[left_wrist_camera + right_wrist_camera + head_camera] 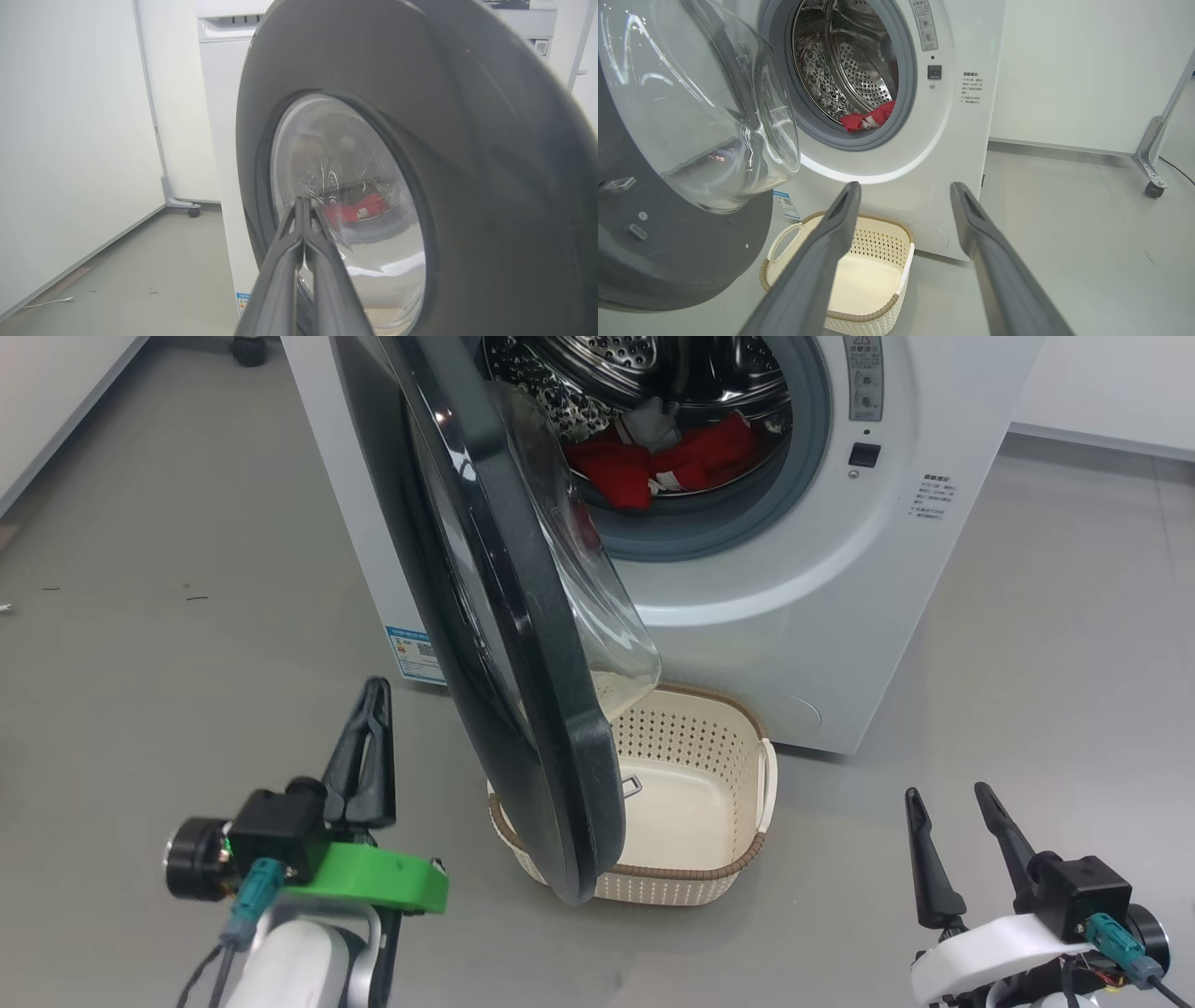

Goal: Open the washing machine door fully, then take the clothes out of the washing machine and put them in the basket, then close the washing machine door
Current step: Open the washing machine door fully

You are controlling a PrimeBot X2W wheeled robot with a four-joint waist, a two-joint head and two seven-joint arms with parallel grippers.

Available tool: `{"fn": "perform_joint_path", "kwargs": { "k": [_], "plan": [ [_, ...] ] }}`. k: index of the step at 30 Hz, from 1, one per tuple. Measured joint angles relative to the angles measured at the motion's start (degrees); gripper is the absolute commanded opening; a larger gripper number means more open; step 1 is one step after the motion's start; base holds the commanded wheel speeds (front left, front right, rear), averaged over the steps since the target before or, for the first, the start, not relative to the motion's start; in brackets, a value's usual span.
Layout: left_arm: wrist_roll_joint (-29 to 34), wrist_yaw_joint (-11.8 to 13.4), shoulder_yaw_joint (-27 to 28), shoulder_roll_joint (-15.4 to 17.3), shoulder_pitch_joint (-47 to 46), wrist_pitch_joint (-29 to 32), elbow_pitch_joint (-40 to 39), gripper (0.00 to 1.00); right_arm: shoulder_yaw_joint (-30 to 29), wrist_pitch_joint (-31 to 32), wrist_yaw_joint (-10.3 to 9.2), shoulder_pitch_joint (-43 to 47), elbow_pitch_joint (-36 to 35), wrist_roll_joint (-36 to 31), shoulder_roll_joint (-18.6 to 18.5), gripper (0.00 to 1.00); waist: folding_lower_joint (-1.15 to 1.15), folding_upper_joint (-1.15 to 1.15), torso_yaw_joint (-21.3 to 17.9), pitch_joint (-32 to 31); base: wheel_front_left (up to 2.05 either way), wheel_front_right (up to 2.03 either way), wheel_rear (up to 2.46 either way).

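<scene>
Left gripper (376, 693): fingers pressed together, holding nothing, near the door's outer face, probably to push it wider.
Door (523, 644): half open, overhanging the basket's left side.
Clothes (653, 467): red heap low inside the washing machine (794, 635).
Basket (738, 873): empty, just below the opening to receive laundry.
Right gripper (945, 793): jaws wide, empty, waiting well to the right.

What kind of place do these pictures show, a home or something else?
Probably a laboratory or demonstration room arranged as a laundry corner, not a home. A white washing machine stands on a bare grey floor with plain white walls around, and a metal frame on a caster stands nearby.
</scene>
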Motion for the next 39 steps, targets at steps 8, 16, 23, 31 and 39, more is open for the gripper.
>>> {"fn": "perform_joint_path", "kwargs": {
  "k": [8,16,23,31,39],
  "plan": [
    [2.19,0.00,1.47,-0.01,-5.46,-0.32,-14.04,0.00,-0.41,0.00,0.45,0.61,0.11,-0.73,0.32,1.00,0.00,0.00,0.14,-0.24,0.00,0.00,0.00],
    [1.77,0.03,-7.06,0.05,-8.76,-0.34,-24.12,0.00,-0.63,0.00,0.99,0.74,0.38,-1.09,1.11,1.00,0.00,0.00,-0.43,-0.49,0.00,0.00,0.00],
    [-0.37,-0.04,-15.64,0.08,-9.00,-0.34,-25.48,0.00,-0.86,0.00,1.02,0.77,0.40,-1.30,1.26,1.00,0.00,0.00,-1.01,-0.43,0.00,0.00,0.00],
    [-2.58,-1.60,-26.37,0.35,-8.03,1.65,-20.91,0.00,-0.86,0.00,1.57,0.77,0.42,-1.93,1.54,1.00,0.00,0.00,-1.83,0.22,0.00,0.00,0.00],
    [-4.41,-2.65,-31.97,0.54,-7.21,5.39,-15.30,0.00,-0.79,0.00,2.22,0.68,0.45,-2.80,1.57,1.00,0.00,0.00,-3.32,1.29,0.00,0.00,0.00]
  ]
}}
